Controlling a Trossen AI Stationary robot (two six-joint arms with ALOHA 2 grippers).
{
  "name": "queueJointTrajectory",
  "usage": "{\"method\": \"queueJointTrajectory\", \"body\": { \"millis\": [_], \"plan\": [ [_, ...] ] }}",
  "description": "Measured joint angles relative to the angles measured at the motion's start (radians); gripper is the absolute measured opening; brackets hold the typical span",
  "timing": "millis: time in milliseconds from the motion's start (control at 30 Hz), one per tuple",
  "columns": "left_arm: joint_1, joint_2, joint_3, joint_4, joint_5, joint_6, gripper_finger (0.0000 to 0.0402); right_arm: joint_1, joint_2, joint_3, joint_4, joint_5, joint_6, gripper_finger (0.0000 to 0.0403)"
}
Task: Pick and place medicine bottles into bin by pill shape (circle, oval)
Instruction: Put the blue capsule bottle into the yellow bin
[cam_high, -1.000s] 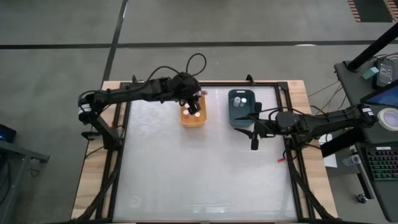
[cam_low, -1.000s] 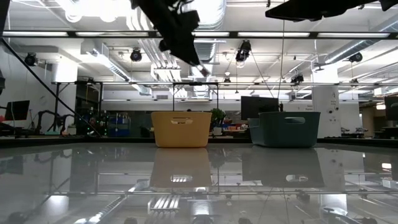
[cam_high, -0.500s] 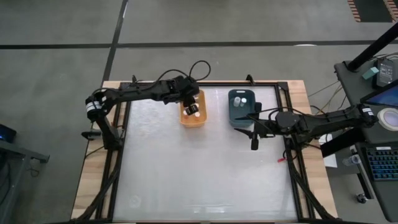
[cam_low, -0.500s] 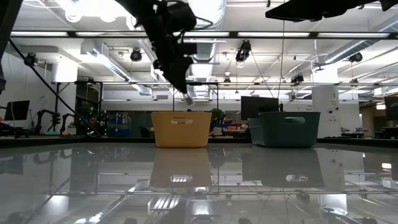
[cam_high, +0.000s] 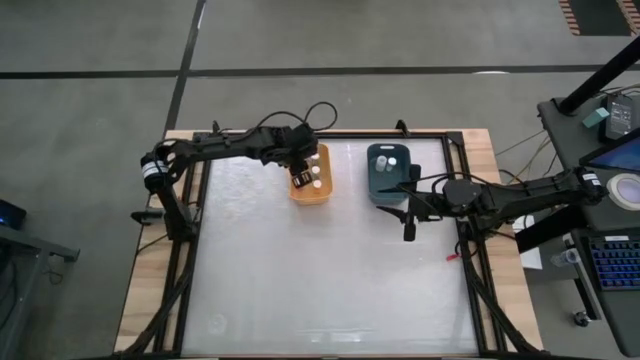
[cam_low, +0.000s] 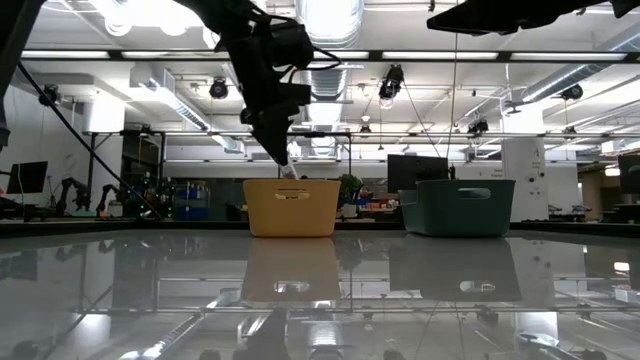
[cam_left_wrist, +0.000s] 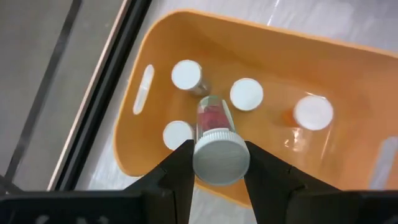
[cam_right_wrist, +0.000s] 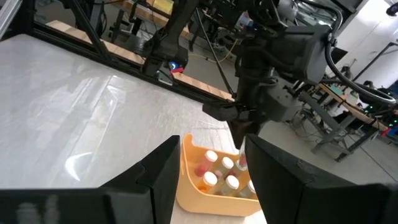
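Left pincer first — you've got it over the orange bin, clamped on a medicine bottle with a white cap and pinkish body; the wrist view shows both fingers pressed against the cap. In the low view the pincer tip sits just above the bin's rim. Below it at least five more white-capped bottles stand upright inside the orange bin, one with an orange body. Move right: the dark teal bin holds a couple of white-capped bottles at its far end. Your right pincer waits over the counter just beside the teal bin's near edge — fingers parted, nothing between them.
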Motion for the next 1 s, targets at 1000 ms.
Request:
{"method": "queueJointTrajectory", "body": {
  "millis": [1000],
  "plan": [
    [0.027,0.089,0.002,0.013,0.016,0.045,0.0106,0.000,0.000,0.000,0.000,0.000,-0.003,0.0173]
  ]
}}
